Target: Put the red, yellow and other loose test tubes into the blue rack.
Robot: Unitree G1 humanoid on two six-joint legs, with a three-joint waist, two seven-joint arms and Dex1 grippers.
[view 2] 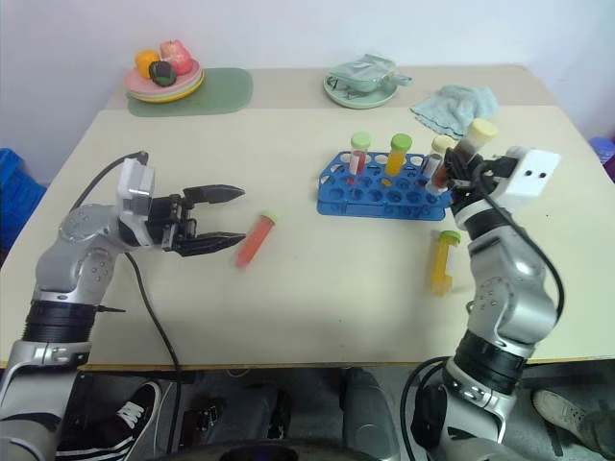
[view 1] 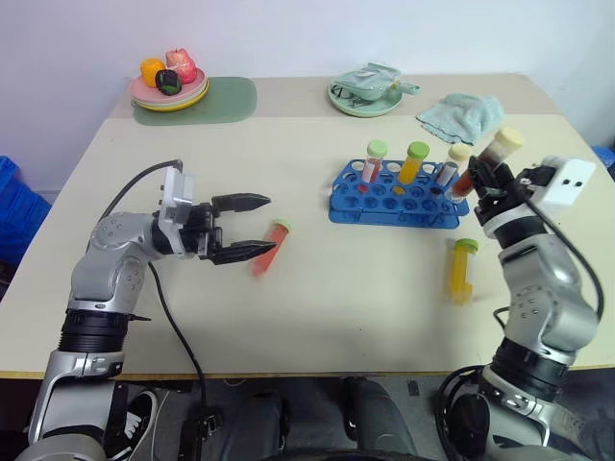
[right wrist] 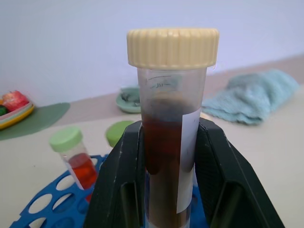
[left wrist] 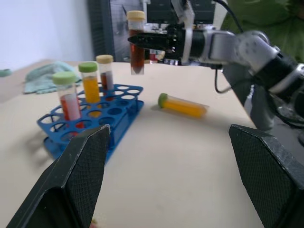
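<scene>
The blue rack (view 1: 389, 206) stands right of the table's middle and holds a red tube with a light green cap (view 1: 372, 165), a yellow-orange tube (view 1: 412, 165) and a greyish tube with a cream cap (view 1: 452, 165). My right gripper (view 1: 483, 182) is shut on a dark brown tube with a cream cap (right wrist: 166, 142), held upright just above the rack's right end. A loose red tube (view 1: 269, 245) lies on the table beside the lower fingertip of my open left gripper (view 1: 258, 227). A loose yellow tube (view 1: 462, 269) lies in front of the rack.
At the back left a plate of toy food (view 1: 168, 86) sits on a green mat (view 1: 226, 96). Behind the rack are a green dish (view 1: 365, 96) and a crumpled light blue cloth (view 1: 461, 115).
</scene>
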